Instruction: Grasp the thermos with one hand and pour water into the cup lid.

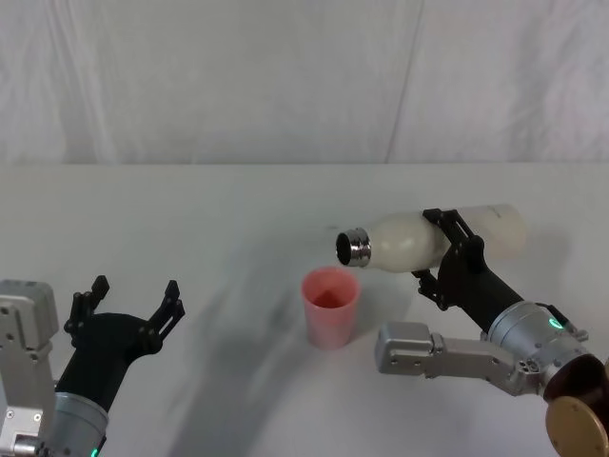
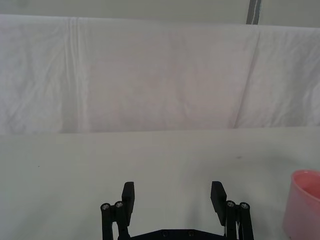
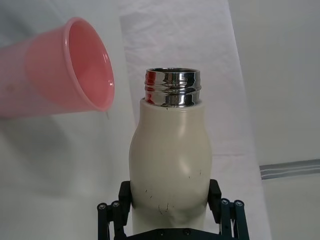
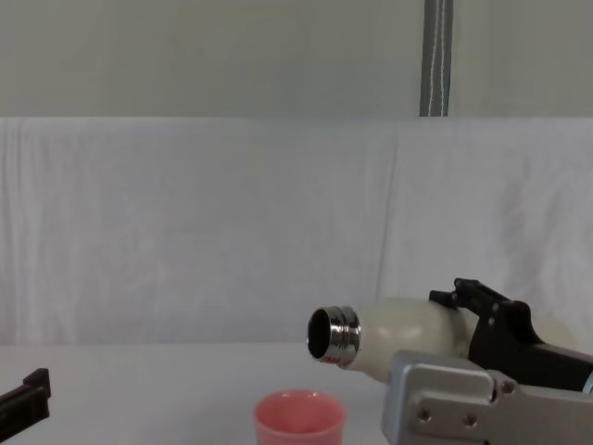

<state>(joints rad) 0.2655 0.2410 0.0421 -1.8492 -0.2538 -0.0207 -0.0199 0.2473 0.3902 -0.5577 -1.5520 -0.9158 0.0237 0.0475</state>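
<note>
White table (image 1: 190, 219), white draped backdrop (image 1: 238, 76); right gripper (image 1: 447, 252) fingers grasping tilted thermos (image 1: 404, 240); left gripper (image 1: 128, 303) released.

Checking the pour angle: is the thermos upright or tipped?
Tipped: the thermos lies nearly level in the right gripper, its open steel neck above the cup lid.

Thermos (image 3: 170, 160) base cut off in wrist view; cup lid cropped by edge.
</note>
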